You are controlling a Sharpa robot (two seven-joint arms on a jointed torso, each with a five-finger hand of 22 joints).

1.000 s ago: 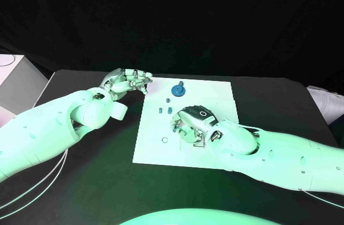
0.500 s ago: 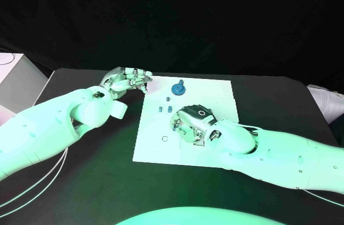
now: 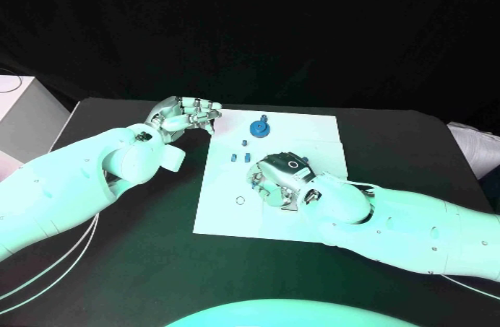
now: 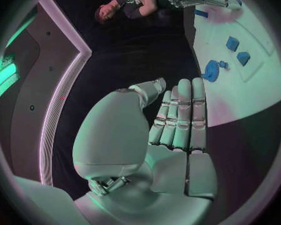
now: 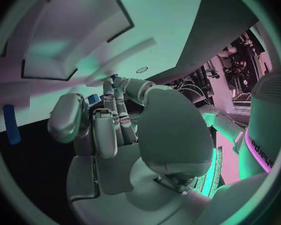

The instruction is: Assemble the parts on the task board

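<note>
The white task board [image 3: 313, 136] lies in the middle of the table. A blue gear [image 3: 259, 130] stands near its far edge, with three small blue parts [image 3: 242, 156] just in front of it. My right hand [image 3: 279, 178] hovers over the board's middle with its fingers curled down. In the right wrist view the right hand [image 5: 112, 127] has a small blue part [image 5: 93, 99] pinched between thumb and fingers. My left hand [image 3: 188, 115] hovers at the board's far left corner and holds nothing. In the left wrist view its fingers [image 4: 180, 116] lie side by side, short of the gear [image 4: 210, 70].
A small ring-shaped hole [image 3: 240, 201] marks the board's left side. A loose blue cylinder [image 5: 11, 124] lies by the board's edge in the right wrist view. A white box [image 3: 23, 114] stands off the table's far left corner. Black table surrounds the board.
My left hand's fingertips have stayed still at the board's corner. The right hand stays in the same place over the board.
</note>
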